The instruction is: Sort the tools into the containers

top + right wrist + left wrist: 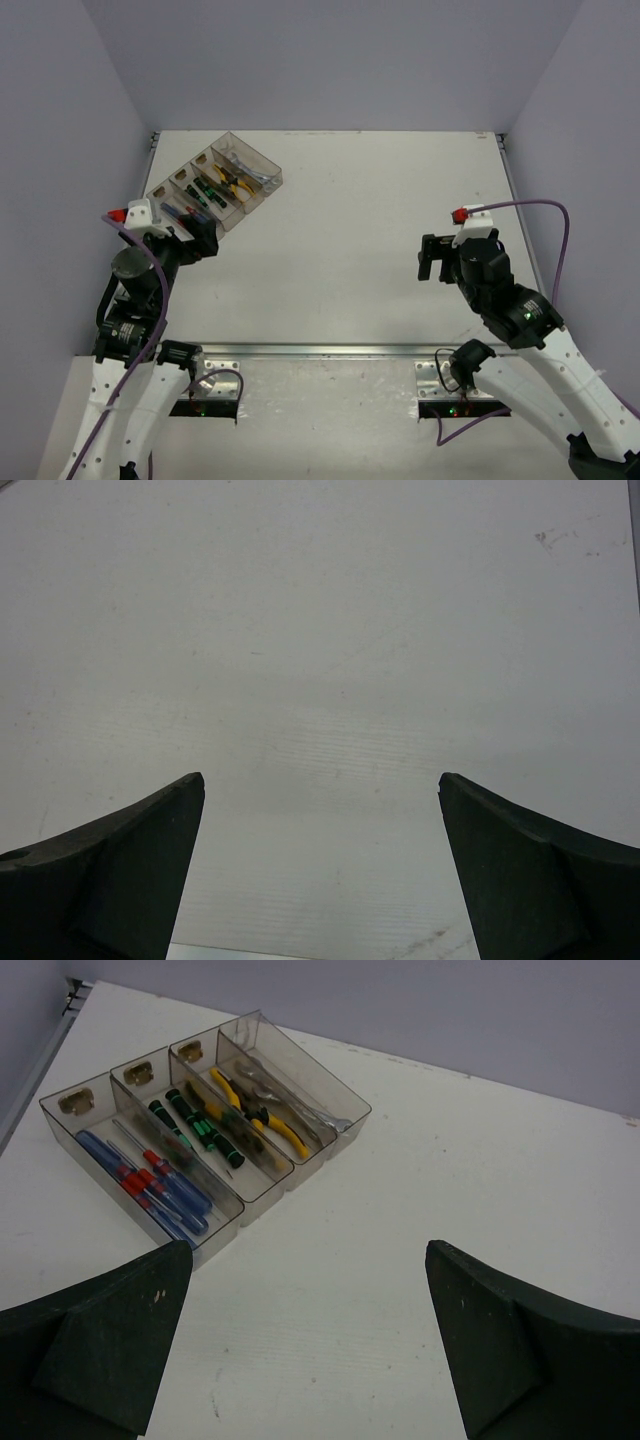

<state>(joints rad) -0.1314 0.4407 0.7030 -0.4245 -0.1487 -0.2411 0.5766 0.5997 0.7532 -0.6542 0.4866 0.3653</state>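
Note:
The containers, four joined clear bins, stand at the table's far left, and all the tools I can see lie inside them. In the left wrist view the nearest bin holds red and blue screwdrivers. The bin beyond it has green-black screwdrivers, then come yellow-black pliers and, farthest, silver wrenches. My left gripper hangs open just in front of the bins, with nothing between its fingers. My right gripper is open over bare table at the right.
The white table is walled by grey panels at the back and on both sides. A metal rail runs along its near edge above the arm bases. A purple cable loops beside the right arm.

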